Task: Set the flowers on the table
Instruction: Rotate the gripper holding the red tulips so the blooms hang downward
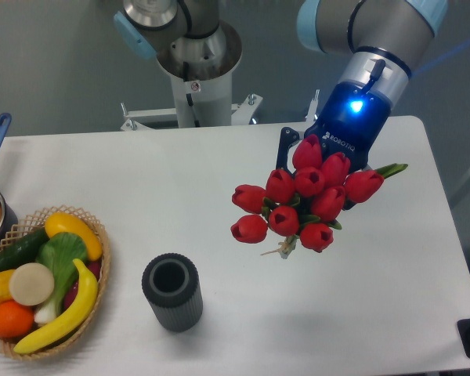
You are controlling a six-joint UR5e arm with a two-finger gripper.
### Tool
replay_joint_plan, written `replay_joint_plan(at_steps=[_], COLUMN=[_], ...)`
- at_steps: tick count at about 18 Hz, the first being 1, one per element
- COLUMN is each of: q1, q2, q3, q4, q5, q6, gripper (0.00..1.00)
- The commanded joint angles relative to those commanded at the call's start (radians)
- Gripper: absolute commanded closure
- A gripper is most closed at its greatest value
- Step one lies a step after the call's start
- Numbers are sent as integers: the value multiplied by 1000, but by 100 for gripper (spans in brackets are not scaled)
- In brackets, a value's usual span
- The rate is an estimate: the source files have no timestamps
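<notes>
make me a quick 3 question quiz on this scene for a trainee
1. True or false: the flowers already lie flat on the table.
2. What stands nearest the basket: A) the dark ribbed cylinder, B) the flowers?
3. Which colour are the tulip buds?

Key:
1. False; the bunch sits up at the gripper, whose fingertips are hidden behind it.
2. A.
3. Red.

Behind the far edge you see another robot arm against a grey-blue background (55, 63), lit softly and evenly.
</notes>
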Motion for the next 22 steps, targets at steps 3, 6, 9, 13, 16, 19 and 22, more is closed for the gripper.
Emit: replay_joint_plan(at_steps=[3, 6, 9, 13, 16, 19, 22], q1=[0, -3, -3, -14, -14, -23, -49], q2=[12, 34, 73, 123, 146, 152, 147], q3=[2, 2, 0, -3, -3, -6, -50], q4=[-2, -3, -9, -35, -89, -115, -129], q5=[61, 112, 141, 355, 423, 553, 691], q6=[-2, -32, -41, -43, -45, -45, -34], gripper=[53, 53, 53, 53, 53, 53, 55])
